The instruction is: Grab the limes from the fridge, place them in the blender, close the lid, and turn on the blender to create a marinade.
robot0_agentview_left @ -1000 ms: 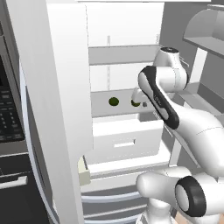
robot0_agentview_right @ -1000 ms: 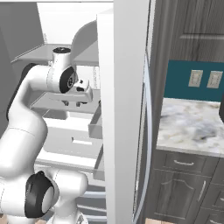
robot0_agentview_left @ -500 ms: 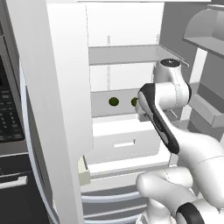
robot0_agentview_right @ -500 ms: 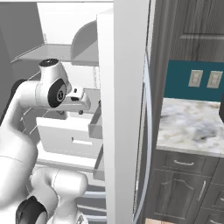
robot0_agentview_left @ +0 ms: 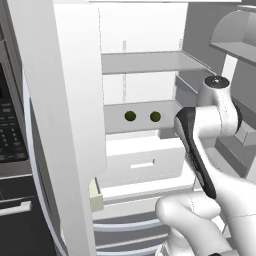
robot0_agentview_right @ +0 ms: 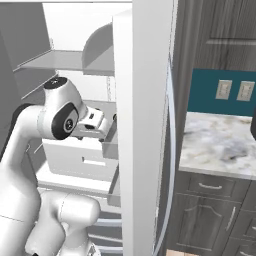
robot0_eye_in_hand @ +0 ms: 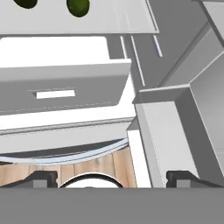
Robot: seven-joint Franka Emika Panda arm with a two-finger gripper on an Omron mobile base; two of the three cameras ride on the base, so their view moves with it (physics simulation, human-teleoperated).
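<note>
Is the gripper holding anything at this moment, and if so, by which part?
Nothing is held. The gripper is open with nothing between its fingertips, and the two small round dark green limes sit untouched on the grey fridge shelf.

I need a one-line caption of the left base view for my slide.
Open fridge with two limes side by side on a grey shelf above the white drawer, the robot arm beside them.

Dark grey shaker cabinets (robot0_agentview_right: 212,220) are running along the right side, with a marbled stone countertop (robot0_agentview_right: 220,145) sitting on top. A teal backsplash (robot0_agentview_right: 220,95) is showing behind it, carrying two pale wall outlets (robot0_agentview_right: 234,90). Wood plank flooring (robot0_eye_in_hand: 100,164) is peeking out below. A black-panelled oven (robot0_agentview_left: 11,150) is standing at far left.
</note>
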